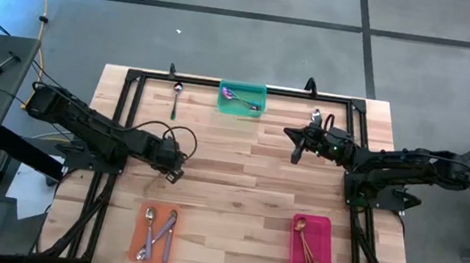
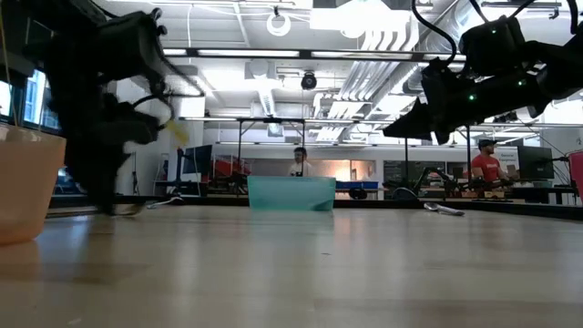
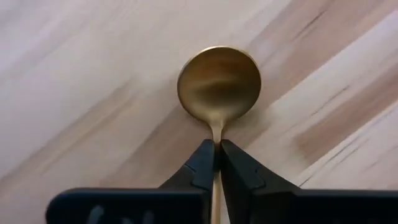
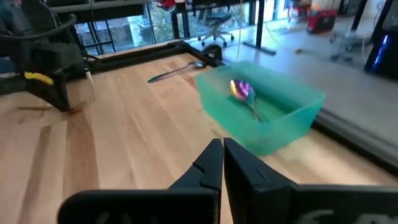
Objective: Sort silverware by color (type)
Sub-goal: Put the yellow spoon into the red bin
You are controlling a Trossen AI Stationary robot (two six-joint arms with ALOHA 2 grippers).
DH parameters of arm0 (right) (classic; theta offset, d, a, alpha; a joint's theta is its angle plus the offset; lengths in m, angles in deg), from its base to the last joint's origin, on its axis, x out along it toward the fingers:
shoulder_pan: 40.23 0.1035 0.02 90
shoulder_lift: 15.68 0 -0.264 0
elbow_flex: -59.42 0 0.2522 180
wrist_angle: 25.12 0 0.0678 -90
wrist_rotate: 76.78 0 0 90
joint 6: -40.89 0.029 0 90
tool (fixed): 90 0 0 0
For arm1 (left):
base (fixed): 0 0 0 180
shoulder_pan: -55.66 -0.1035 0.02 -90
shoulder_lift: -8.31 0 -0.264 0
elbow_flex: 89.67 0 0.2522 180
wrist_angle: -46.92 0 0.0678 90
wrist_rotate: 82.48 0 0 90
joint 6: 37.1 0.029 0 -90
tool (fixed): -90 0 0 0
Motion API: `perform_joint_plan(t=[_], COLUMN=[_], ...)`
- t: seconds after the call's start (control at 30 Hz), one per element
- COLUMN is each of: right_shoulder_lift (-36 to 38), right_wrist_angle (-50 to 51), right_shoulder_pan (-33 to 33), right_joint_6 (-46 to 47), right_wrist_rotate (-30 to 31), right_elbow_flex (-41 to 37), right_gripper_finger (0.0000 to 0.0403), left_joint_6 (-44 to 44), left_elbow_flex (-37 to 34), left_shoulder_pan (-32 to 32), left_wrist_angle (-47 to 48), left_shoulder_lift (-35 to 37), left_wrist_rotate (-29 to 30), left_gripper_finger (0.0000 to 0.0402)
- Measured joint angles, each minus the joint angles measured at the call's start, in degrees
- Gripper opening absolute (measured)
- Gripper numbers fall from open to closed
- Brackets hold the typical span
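My left pincer (image 3: 217, 163) is clenching a gold spoon (image 3: 219, 84) by its thin neck above the desk (image 1: 239, 168); it risks pivoting and slipping. My right pincer (image 4: 222, 160) is closed empty.

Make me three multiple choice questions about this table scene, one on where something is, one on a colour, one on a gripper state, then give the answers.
1. Where does the green-handled spoon outside the trays lie?
A. beside the green tray
B. in the pink tray
C. under the right gripper

2. What colour is the spoon in the left gripper?
A. lavender
B. gold
C. iridescent purple

3. How is the right gripper?
A. open
B. shut on a spoon
C. shut, holding nothing

Answers: A, it lies on bare wood left of the green tray in the high view; B, the left wrist view shows a gold bowl; C, its fingers meet with nothing between.
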Motion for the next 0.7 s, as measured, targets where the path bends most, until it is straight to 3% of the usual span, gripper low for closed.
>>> perform_joint_plan(t=[0.1, 0.23, 0.33, 0.47, 0.7], right_shoulder_lift=[0.0, -0.02, -0.54, -3.01, -14.94], right_wrist_angle=[-0.06, -1.6, -4.6, -6.85, -7.06], right_shoulder_pan=[-0.02, 2.41, 6.31, 12.44, 18.49], right_joint_6=[5.37, 10.79, 12.39, 13.59, 13.12], right_wrist_rotate=[-3.65, -5.71, -3.52, 1.5, 4.47], right_elbow_flex=[0.0, 0.02, 0.04, 2.15, 14.73], right_gripper_finger=[0.0, 0.0001, 0.001, 0.0042, 0.0126], left_joint_6=[3.23, 10.14, 14.87, 21.12, 30.17], left_elbow_flex=[-0.2, -5.99, -11.15, -15.27, -15.0], left_shoulder_pan=[-0.07, -1.77, -4.75, -8.48, -12.11], left_wrist_angle=[-10.4, -33.81, -52.79, -71.36, -84.6], left_shoulder_lift=[1.43, 2.16, 2.22, 1.81, 1.81], left_wrist_rotate=[4.49, 3.14, 1.52, -1.95, -8.47], left_gripper_finger=[0.0004, 0.0003, 0.0002, 0.0001, 0.0001])
